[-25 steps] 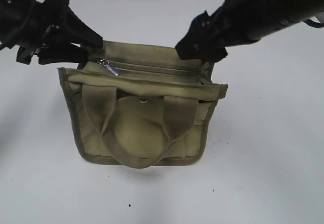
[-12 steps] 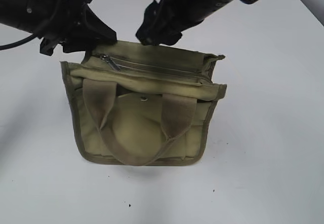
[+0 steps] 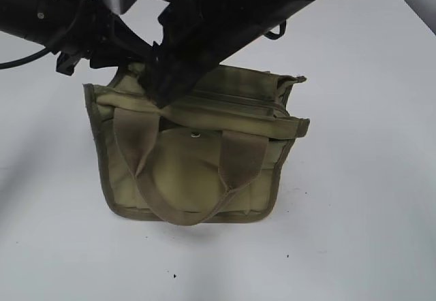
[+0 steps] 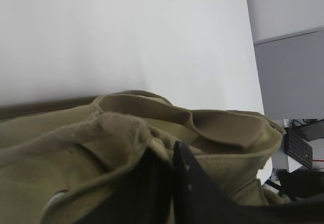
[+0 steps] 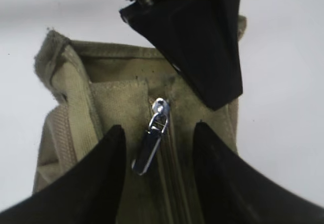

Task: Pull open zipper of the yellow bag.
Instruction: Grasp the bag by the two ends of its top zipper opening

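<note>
The yellow bag [image 3: 197, 171] stands upright on the white table, handle toward the camera. My left gripper [image 3: 136, 56] is at the bag's back left corner. In the left wrist view this gripper [image 4: 171, 150] is shut on a fold of the bag's canvas edge [image 4: 76, 153]. My right gripper [image 3: 160, 100] reaches across from the right onto the left end of the bag's top. In the right wrist view it [image 5: 159, 127] is open, with one finger on each side of the silver pull tab [image 5: 149, 150], which no finger touches. The zipper [image 5: 169, 193] looks closed.
The webbing handle hangs in a loop down the bag's front, and a small metal snap [image 3: 195, 135] sits between its two sides. White table [image 3: 354, 212] surrounds the bag. The right arm's black body [image 3: 231, 15] crosses above the bag. The table's far edge [image 4: 255, 41] shows in the left wrist view.
My right arm has swung left across the bag's top to the zipper pull, and its jaws have narrowed. My left gripper has closed on the bag's back left corner.
</note>
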Robot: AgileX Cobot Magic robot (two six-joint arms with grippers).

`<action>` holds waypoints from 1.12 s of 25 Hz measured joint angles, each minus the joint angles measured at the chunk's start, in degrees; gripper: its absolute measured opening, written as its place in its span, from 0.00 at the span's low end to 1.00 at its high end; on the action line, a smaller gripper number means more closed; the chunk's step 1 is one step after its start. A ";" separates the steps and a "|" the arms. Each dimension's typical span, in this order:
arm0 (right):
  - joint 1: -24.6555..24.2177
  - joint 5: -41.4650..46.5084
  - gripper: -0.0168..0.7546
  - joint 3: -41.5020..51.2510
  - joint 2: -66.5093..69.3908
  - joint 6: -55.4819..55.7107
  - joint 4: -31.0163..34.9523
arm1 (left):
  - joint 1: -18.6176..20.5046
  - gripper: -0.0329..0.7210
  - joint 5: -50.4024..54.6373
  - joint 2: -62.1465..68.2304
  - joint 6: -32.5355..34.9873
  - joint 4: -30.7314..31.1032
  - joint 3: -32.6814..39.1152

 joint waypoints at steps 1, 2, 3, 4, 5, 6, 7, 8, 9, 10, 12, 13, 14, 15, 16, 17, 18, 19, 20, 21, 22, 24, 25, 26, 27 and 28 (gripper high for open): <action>0.12 -0.33 0.47 0.00 0.39 0.00 0.00 | 0.00 0.09 0.13 0.00 0.00 -0.08 0.00; 0.12 -0.90 0.47 0.00 0.86 0.00 0.00 | 0.00 0.09 0.13 0.00 0.05 -0.08 0.00; 0.12 -1.55 0.47 0.00 1.34 0.00 0.00 | 0.00 0.09 0.17 0.00 0.05 -0.15 0.00; 0.12 -1.88 0.47 -0.05 1.76 0.00 0.00 | 0.00 0.08 0.17 0.00 0.05 -0.36 0.00; 0.12 -2.00 0.47 -0.05 2.08 0.00 0.00 | 0.00 0.09 0.17 0.00 0.05 -0.61 0.00; 0.12 -2.00 0.47 -0.05 2.30 0.00 0.00 | 0.00 0.09 0.17 0.00 0.05 -0.96 0.00; 0.12 -2.04 0.47 -0.05 2.56 0.00 0.00 | 0.00 0.09 0.27 0.02 0.05 -1.13 0.00; 0.12 -2.04 0.47 -0.05 2.98 0.00 -0.19 | 0.00 0.09 0.33 0.02 0.05 -1.25 0.00; 0.12 -2.04 0.46 -0.05 3.26 0.00 -0.25 | 0.00 0.09 0.47 0.02 0.05 -1.31 0.00; 0.12 -2.04 0.45 -0.05 3.64 0.06 -0.51 | 0.00 0.09 -0.07 0.07 0.05 -1.31 0.00; 0.12 -2.04 0.39 -0.34 4.34 0.37 -0.90 | 0.00 0.08 0.17 0.07 0.05 -1.24 0.00; 0.12 -2.04 0.37 -0.34 4.58 0.50 -1.22 | 0.00 0.08 0.25 0.07 0.05 -1.08 0.00; 0.12 -1.99 0.32 -0.40 4.79 0.57 -1.58 | 0.00 0.08 0.37 0.07 0.05 -1.07 0.00; 0.12 -1.84 0.29 -0.40 4.93 0.63 -1.85 | 0.00 0.08 0.51 0.07 0.05 -0.93 0.00; 0.12 -1.51 0.26 -0.45 4.92 0.73 -2.06 | 0.00 0.08 0.71 0.07 0.05 -0.93 0.00; 0.12 -1.06 0.21 -0.44 4.93 0.75 -2.19 | 0.00 0.08 0.83 0.07 0.05 -0.93 0.00; 0.12 -0.49 0.15 -0.44 4.93 0.80 -2.48 | 0.00 0.08 0.97 0.07 0.11 -0.93 0.00; 0.12 0.00 0.09 -0.44 4.98 0.82 -2.77 | 0.00 0.08 1.16 0.09 0.10 -0.99 0.00; 0.12 0.55 0.05 -0.44 4.98 0.88 -3.01 | 0.00 0.08 1.34 0.09 0.10 -1.12 0.00; 0.12 1.11 0.03 -0.44 4.98 0.88 -3.08 | 0.00 0.08 1.50 0.09 0.10 -1.25 0.00; 0.12 1.66 0.02 -0.56 4.98 0.93 -3.13 | 0.00 0.08 1.72 0.09 0.10 -1.30 0.00; 0.12 2.92 0.02 -0.81 4.98 1.02 -3.55 | 0.00 0.08 2.08 0.09 0.10 -1.30 0.00; 0.12 3.61 0.02 -0.86 4.81 1.44 -3.81 | 0.00 0.08 2.23 0.09 0.10 -1.30 0.00; -0.09 4.43 0.02 -0.87 4.49 2.22 -4.42 | 0.00 0.08 2.41 0.09 0.10 -1.45 0.00; -0.38 5.63 0.02 -0.87 4.16 3.11 -5.16 | 0.00 0.08 2.70 0.09 0.10 -1.74 0.00; -0.74 7.11 0.02 -0.87 3.50 4.53 -5.72 | 0.00 0.08 2.90 0.09 0.10 -1.98 0.00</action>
